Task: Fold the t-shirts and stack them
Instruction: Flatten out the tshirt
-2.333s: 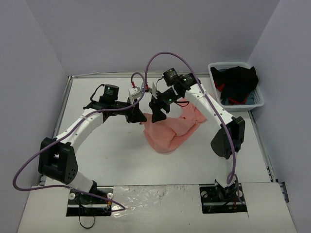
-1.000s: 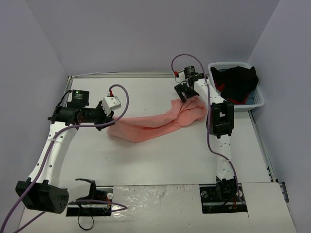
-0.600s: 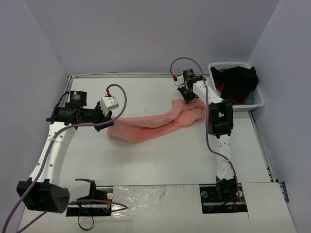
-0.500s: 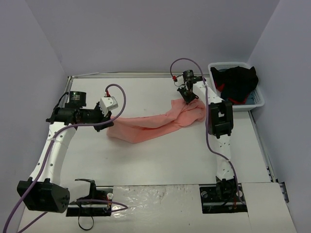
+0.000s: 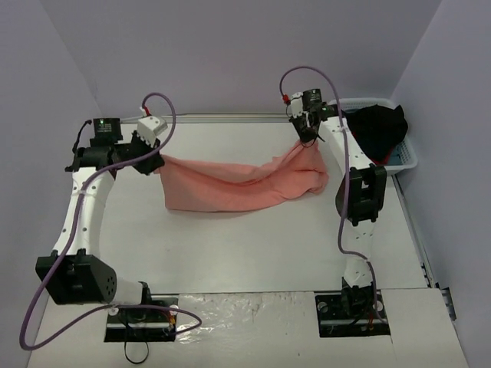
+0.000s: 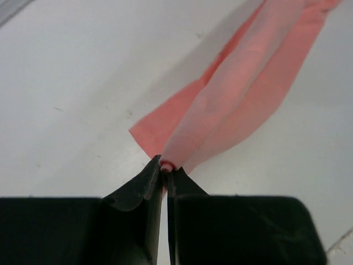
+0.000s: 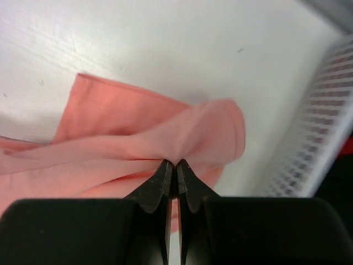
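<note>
Left end effector (image 5: 153, 161), upper left, and right end effector (image 5: 308, 138), upper right, each pinch an edge of the pink t-shirt (image 5: 230, 188). Both have just lifted and moved apart. The shirt now hangs stretched between them over the bench (image 5: 230, 253), apparently ready to lay flat.

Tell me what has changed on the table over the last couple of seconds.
The left hand swung out to the left and the right hand out toward the basket. This drew the bunched pink t-shirt into a long band stretched between them. The left hand stayed shut on the cloth, and the right hand closed on it. The basket and the dark clothes in it did not move.
</note>
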You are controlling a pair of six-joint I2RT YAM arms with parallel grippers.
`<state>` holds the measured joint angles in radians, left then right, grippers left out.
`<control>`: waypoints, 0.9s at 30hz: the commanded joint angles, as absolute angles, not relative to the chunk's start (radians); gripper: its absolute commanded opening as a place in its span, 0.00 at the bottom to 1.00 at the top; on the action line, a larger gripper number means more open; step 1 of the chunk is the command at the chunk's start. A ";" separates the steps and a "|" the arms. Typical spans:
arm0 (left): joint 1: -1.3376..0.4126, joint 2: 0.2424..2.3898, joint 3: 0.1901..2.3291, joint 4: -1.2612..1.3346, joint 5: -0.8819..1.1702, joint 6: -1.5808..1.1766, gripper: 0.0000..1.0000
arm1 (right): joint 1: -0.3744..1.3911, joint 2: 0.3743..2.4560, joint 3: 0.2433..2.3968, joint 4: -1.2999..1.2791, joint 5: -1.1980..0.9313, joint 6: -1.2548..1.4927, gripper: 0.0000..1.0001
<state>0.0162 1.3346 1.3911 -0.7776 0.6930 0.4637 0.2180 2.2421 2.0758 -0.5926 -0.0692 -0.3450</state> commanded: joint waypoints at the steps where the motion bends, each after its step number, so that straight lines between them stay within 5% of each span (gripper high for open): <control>1: 0.070 1.400 1.541 -0.687 0.660 0.319 0.03 | 0.186 2.089 2.215 -0.609 -0.049 -0.356 0.00; 5: 0.115 1.391 1.626 -0.635 0.724 0.226 0.02 | 0.152 1.946 2.241 -0.641 -0.106 -0.353 0.00; 10: 0.173 1.240 1.640 -0.753 0.756 0.304 0.02 | 0.114 1.679 2.030 -0.640 -0.179 -0.379 0.00; 19: 0.216 0.911 1.385 -0.773 0.745 0.328 0.03 | 0.112 1.157 1.637 -0.640 -0.230 -0.362 0.00; 27: 0.216 0.902 1.419 -0.756 0.717 0.258 0.02 | 0.112 1.069 1.637 -0.632 -0.186 -0.351 0.00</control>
